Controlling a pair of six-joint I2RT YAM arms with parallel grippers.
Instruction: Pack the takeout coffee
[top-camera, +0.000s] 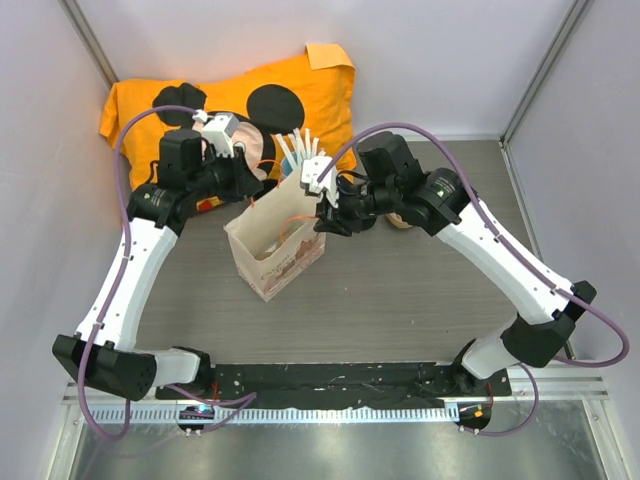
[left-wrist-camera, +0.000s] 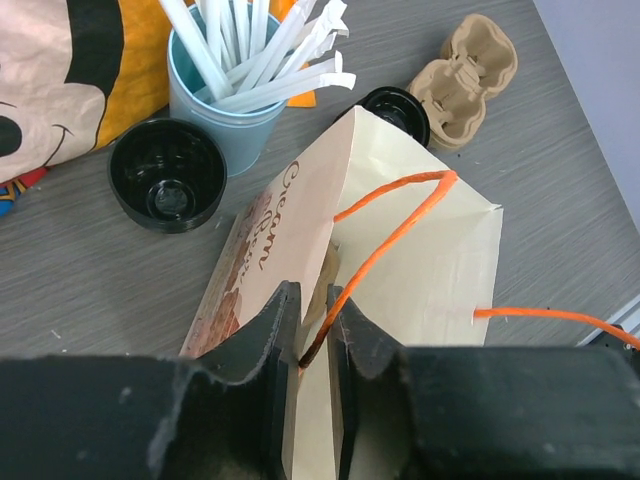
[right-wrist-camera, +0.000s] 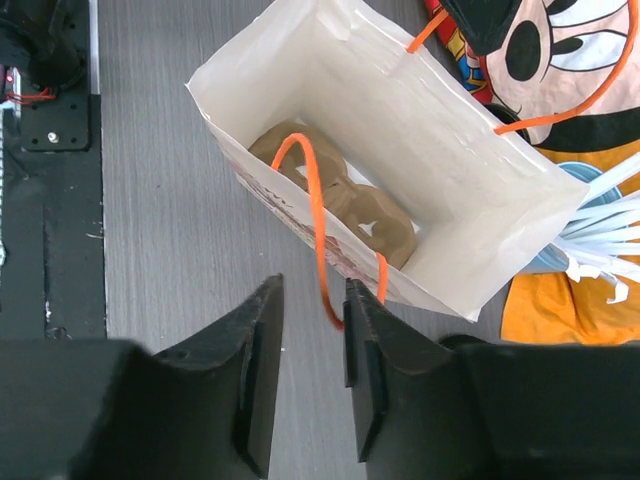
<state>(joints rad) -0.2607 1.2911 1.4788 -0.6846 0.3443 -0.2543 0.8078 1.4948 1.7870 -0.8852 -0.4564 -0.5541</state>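
Black bowl (left-wrist-camera: 400, 102) stands behind paper bag (left-wrist-camera: 430, 260); left fingers (left-wrist-camera: 270, 340) pinch the bag's handle, right fingers (right-wrist-camera: 260, 370) hover slightly parted.

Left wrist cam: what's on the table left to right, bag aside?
Mickey cloth → black bowl → blue cup of white sticks → another black bowl → cardboard cup holder.

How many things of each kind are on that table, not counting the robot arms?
paper bag: 1
cardboard cup trays: 2 (one in the bag, one on the table)
blue cup of white sticks: 1
black bowls: 2
orange cartoon cloth: 1
Total: 7
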